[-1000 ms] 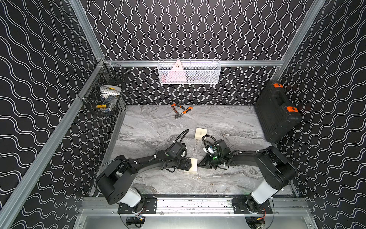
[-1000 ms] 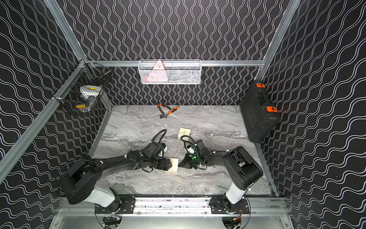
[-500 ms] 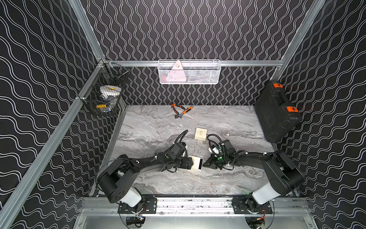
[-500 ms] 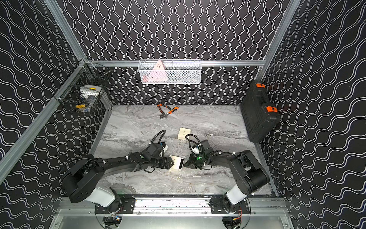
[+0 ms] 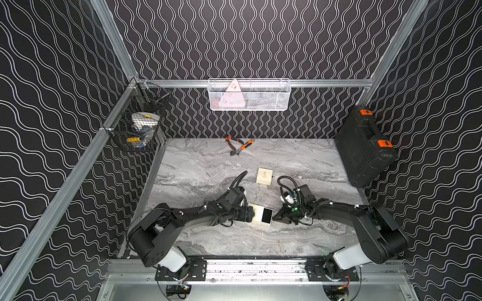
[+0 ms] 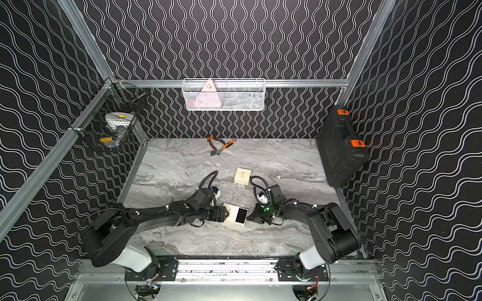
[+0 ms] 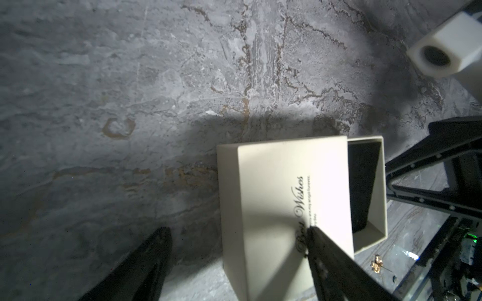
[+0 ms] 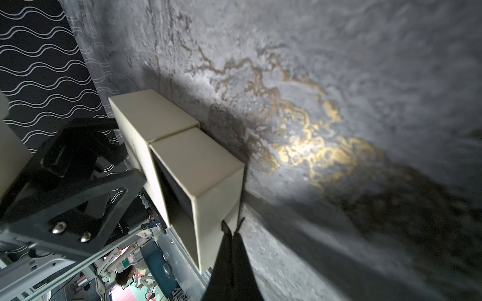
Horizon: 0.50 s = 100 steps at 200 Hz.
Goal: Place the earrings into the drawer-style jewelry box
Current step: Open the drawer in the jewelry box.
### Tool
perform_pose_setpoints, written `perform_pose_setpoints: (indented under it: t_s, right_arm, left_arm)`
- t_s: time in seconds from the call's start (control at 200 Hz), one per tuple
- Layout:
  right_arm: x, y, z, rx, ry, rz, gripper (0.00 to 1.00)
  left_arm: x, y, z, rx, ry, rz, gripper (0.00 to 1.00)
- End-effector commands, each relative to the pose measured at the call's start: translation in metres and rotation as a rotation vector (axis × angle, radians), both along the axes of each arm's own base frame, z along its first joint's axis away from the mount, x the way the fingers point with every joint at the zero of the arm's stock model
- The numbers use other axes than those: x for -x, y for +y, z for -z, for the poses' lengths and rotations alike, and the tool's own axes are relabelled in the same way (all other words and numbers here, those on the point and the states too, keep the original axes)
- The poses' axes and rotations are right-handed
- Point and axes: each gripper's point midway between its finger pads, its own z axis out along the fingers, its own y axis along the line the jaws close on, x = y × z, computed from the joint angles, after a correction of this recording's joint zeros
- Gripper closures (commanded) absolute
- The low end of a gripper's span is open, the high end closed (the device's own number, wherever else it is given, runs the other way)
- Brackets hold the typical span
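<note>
The cream drawer-style jewelry box (image 5: 257, 212) (image 6: 230, 211) lies at mid-table with its black-lined drawer (image 5: 266, 216) (image 7: 363, 182) slid partly out toward the right arm. My left gripper (image 5: 251, 213) (image 7: 237, 229) is open and straddles the sleeve's closed end; one finger lies over the printed top, the other stands clear of the side. My right gripper (image 5: 276, 218) (image 8: 232, 226) is shut, its tips against the drawer's (image 8: 195, 161) outer end; the drawer's thin dark pull ribbon shows between them. Two gold earrings lie on the table in front of the box.
A second small cream box (image 5: 264, 176) sits just behind the arms. Orange-handled pliers and a wrench (image 5: 238, 146) lie by the back wall. A black tool case (image 5: 365, 148) leans at the right wall. Wire baskets (image 5: 249, 95) hang on the walls.
The drawer has slid out of the sleeve toward the right, baring its black lining, as the right gripper drew back. The left gripper stayed at the box's closed end.
</note>
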Motion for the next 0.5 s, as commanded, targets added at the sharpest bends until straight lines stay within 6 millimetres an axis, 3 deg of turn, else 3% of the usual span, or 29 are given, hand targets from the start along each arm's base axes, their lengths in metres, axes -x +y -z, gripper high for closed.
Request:
perform_pose_setpoints:
  t_s: [0.0, 0.495]
  right_arm:
    - [0.0079, -0.0052, 0.0043, 0.029, 0.022, -0.006, 1.00]
    - [0.0106, -0.0093, 0.0060, 0.047, 0.020, -0.008, 1.00]
  left_arm:
    - [0.0409, 0.0861, 0.0441, -0.398, 0.156, -0.090, 0.15]
    - [0.0396, 0.0872, 0.0409, -0.387, 0.143, -0.100, 0.14]
